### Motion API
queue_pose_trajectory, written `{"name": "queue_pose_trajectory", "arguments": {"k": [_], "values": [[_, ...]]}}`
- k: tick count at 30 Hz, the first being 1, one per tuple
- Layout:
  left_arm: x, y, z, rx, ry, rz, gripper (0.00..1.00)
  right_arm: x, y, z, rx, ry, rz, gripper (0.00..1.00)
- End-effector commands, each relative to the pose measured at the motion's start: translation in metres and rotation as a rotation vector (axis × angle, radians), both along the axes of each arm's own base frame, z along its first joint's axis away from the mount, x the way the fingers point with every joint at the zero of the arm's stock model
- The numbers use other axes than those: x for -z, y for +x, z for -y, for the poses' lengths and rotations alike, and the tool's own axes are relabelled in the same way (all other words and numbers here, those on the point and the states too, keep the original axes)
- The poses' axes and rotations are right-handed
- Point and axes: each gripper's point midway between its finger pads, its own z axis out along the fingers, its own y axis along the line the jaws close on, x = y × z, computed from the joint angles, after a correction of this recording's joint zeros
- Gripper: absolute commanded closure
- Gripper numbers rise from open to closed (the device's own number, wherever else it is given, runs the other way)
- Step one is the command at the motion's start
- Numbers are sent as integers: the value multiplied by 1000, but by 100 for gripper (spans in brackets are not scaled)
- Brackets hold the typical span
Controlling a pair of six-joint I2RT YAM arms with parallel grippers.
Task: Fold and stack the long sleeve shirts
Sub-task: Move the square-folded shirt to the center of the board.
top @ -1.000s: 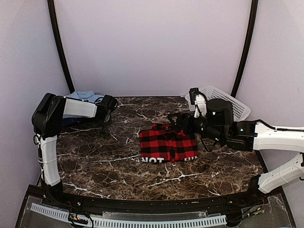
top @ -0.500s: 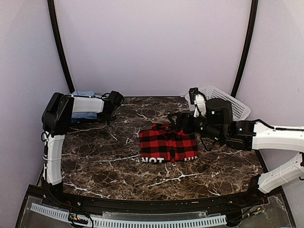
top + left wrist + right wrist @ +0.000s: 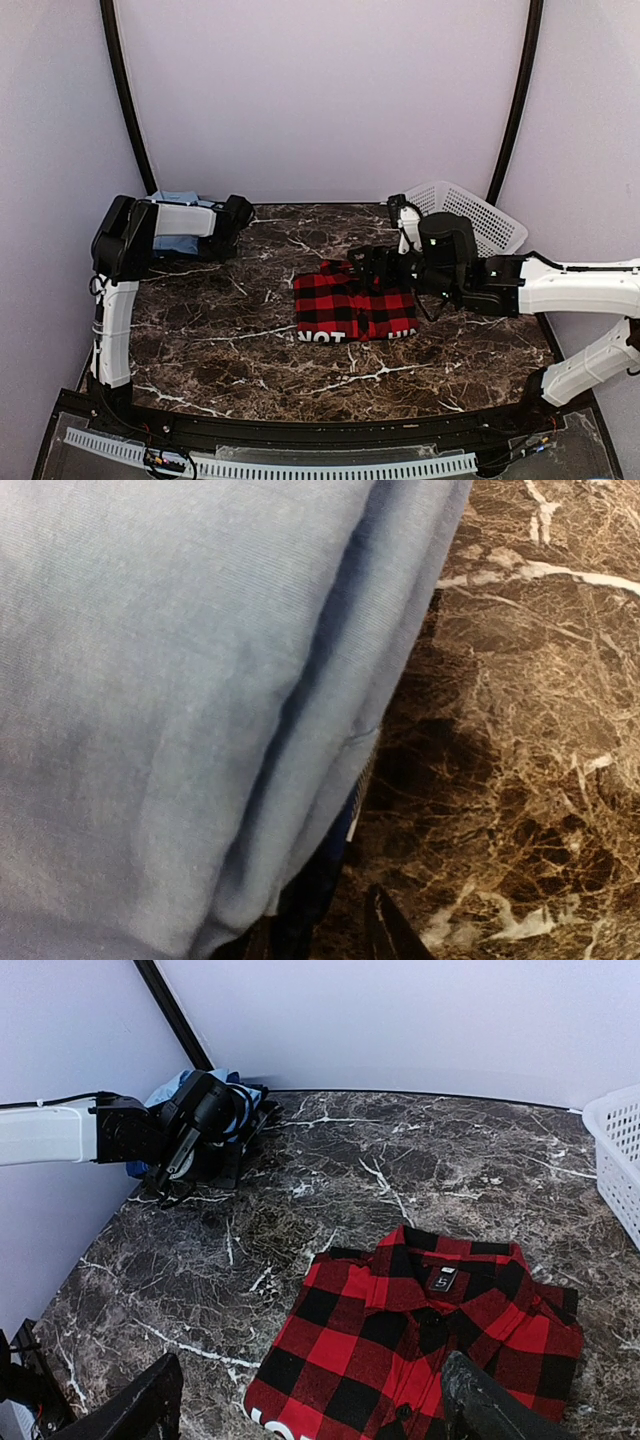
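Note:
The red-and-black check shirt (image 3: 350,305) lies folded at the table's middle, collar to the far side. My right gripper (image 3: 365,262) hangs over its far right part, open wide; both fingers (image 3: 150,1405) frame the shirt (image 3: 420,1340) from above. A light blue shirt (image 3: 178,198) sits on a darker blue one (image 3: 176,244) in the back left corner. My left gripper (image 3: 222,238) is down at that pile. Up close, light blue cloth (image 3: 160,680) fills the left wrist view. My left gripper (image 3: 320,940) is narrowly open across the dark blue edge (image 3: 315,890); marble shows beside its right finger.
A white mesh basket (image 3: 475,215) stands tilted at the back right, behind my right arm. Black curved posts (image 3: 125,100) rise at both back corners against the pale walls. Brown marble (image 3: 230,340) shows left of and in front of the check shirt.
My left gripper has shifted slightly along the blue pile and its jaws have narrowed. My right arm has edged a little to the left over the check shirt.

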Motion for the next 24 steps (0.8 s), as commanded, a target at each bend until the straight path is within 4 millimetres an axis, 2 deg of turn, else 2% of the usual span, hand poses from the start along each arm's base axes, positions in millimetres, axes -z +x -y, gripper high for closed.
{"name": "queue_pose_trajectory", "arguments": {"k": [1,5,6,7,8,9,10,11,12,13,14,15,16,17,18,19,20,21,22,23,24], "values": [[-10,3,-19,-16,41,-16,73,-12,4,-5,1,40,2,14],[-23,0,2,40,29,-14,74,-9,4,-4,4,43,2,14],[-34,-2,14,61,17,7,73,-9,4,-4,4,44,4,14],[-36,-6,20,65,3,12,73,-8,4,-3,5,42,6,14],[-47,-11,31,82,-27,28,72,-7,4,-3,6,43,6,14],[-48,-17,34,65,-57,38,72,-7,5,-3,6,42,8,13],[-58,-23,41,72,-97,49,72,-6,5,-3,6,41,10,13],[-66,-31,42,52,-135,71,71,-6,5,-3,4,39,11,13],[-61,-41,44,54,-155,59,71,-5,4,-3,2,38,13,13],[-70,-45,45,33,-193,88,71,-5,5,-2,1,35,14,13],[-61,-55,45,30,-213,67,70,-4,4,-2,-1,30,15,12],[-67,-59,44,8,-246,94,69,-3,5,-2,-2,27,16,12],[-59,-68,40,-8,-249,76,68,-2,4,-2,-6,24,16,12],[-63,-72,38,-35,-274,95,68,-1,4,-2,-9,21,17,12],[-53,-81,35,-68,-298,84,66,-1,4,-2,-11,19,18,12],[-55,-84,29,-95,-324,96,65,1,4,-1,-14,16,17,12],[-43,-93,26,-134,-363,83,63,1,3,-2,-17,16,17,11],[-46,-91,20,-162,-415,118,62,2,3,-2,-20,14,15,11],[-30,-102,19,-193,-482,89,60,3,2,-2,-21,14,13,11],[-36,-95,14,-213,-554,149,57,3,2,-2,-24,15,13,11],[-19,-108,15,-235,-619,115,56,3,1,-1,-26,14,13,11]]}}
